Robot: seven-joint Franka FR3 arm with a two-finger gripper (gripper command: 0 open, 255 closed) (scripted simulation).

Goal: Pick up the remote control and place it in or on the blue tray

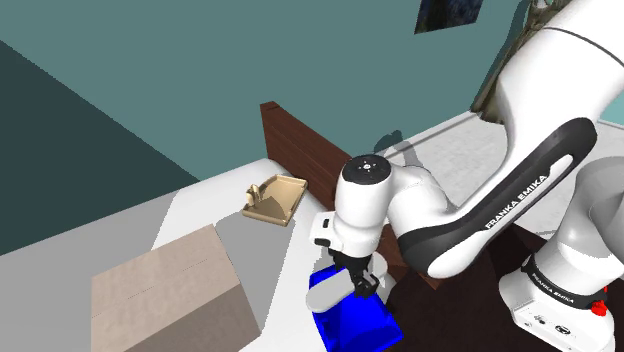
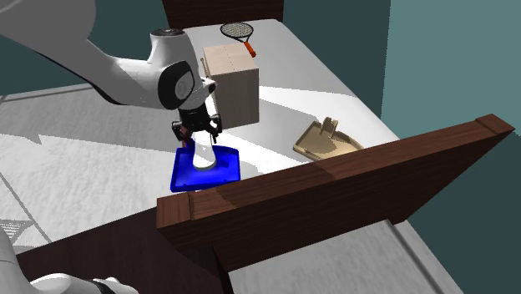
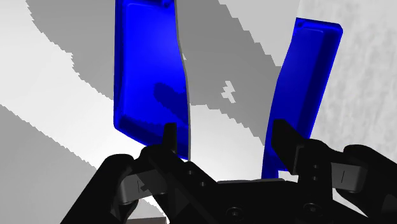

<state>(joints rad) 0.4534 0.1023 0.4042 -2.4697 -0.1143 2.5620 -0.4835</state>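
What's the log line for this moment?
phase: placing | gripper: open around remote | remote: across tray | touching tray: cannot tell

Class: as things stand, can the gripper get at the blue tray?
Probably yes: the gripper hangs just over the blue tray, open around the pale remote; nothing else lies between them.

You're looking at a room with teal walls, a dark picture hung high on one. A bed with a white cover is the work surface, a dark brown wooden board at its end. Light lies in bright patches and grey shadows across the cover.
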